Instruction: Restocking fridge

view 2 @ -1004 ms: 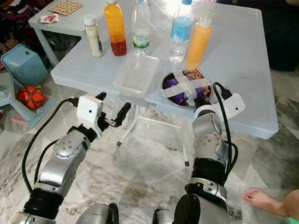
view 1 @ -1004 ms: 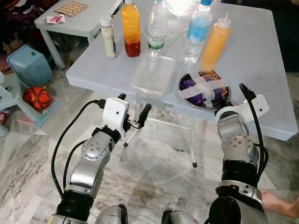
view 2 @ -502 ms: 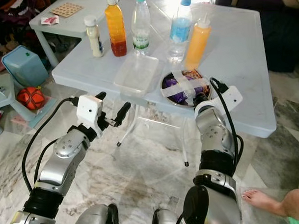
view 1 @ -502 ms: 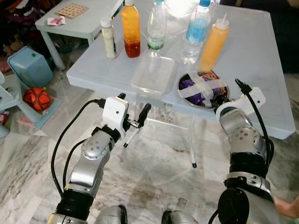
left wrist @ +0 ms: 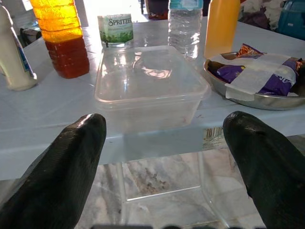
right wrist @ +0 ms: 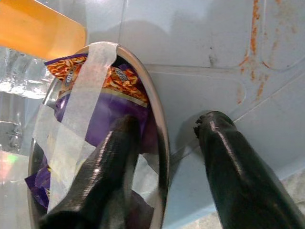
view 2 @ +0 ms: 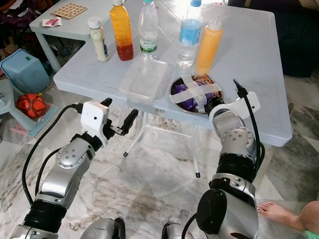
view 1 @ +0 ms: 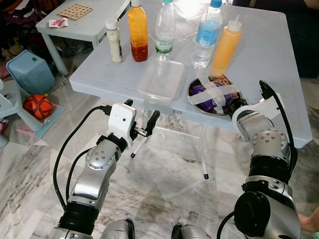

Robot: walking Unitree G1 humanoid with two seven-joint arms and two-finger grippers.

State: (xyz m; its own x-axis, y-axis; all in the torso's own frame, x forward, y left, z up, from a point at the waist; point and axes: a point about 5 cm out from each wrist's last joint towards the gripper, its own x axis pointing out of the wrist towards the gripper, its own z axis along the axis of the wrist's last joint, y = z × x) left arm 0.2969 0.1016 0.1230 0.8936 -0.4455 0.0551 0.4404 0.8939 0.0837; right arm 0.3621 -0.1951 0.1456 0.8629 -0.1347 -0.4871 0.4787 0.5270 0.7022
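Table (view 1: pixel 266 55): we take this pale blue table as our landmark; everything below is placed against it.
Bowl (right wrist: pixel 159 143): a metal bowl near the table's front edge, toward our right; it holds purple snack packets (view 1: pixel 207 92) under crossed strips of white tape (view 1: pixel 215 92).
Right gripper (right wrist: pixel 164 157): at the table's front edge. Its fingers are apart and straddle the bowl's rim, one finger (right wrist: pixel 102 167) inside on the packets, the other outside over the tabletop. We cannot tell whether either finger presses on the rim.
Left gripper (left wrist: pixel 164 143): held in front of the table and just above its top, fingers spread wide with nothing between them, aimed at the box.
Box (view 1: pixel 162 80): a clear plastic box with its lid on, at the table's front edge, just beside the bowl on our left.
Back row: across the middle of the table, from our left, we see a small cream bottle (view 1: pixel 114 40), an orange-and-red bottle (view 1: pixel 137 29), a clear water bottle (view 1: pixel 165 28), a blue-labelled water bottle (view 1: pixel 205 33) and an orange squeeze bottle (view 1: pixel 225 44), all upright.
Side table (view 1: pixel 95 12): a smaller table beyond the main table's far left corner, with a tan board (view 1: pixel 75 10) on it.
Floor: marble; left of the table we see a blue bin (view 1: pixel 31 70) and a red ball (view 1: pixel 37 104).
Person: a bare foot (view 2: pixel 274 210) on the floor, right of the table.
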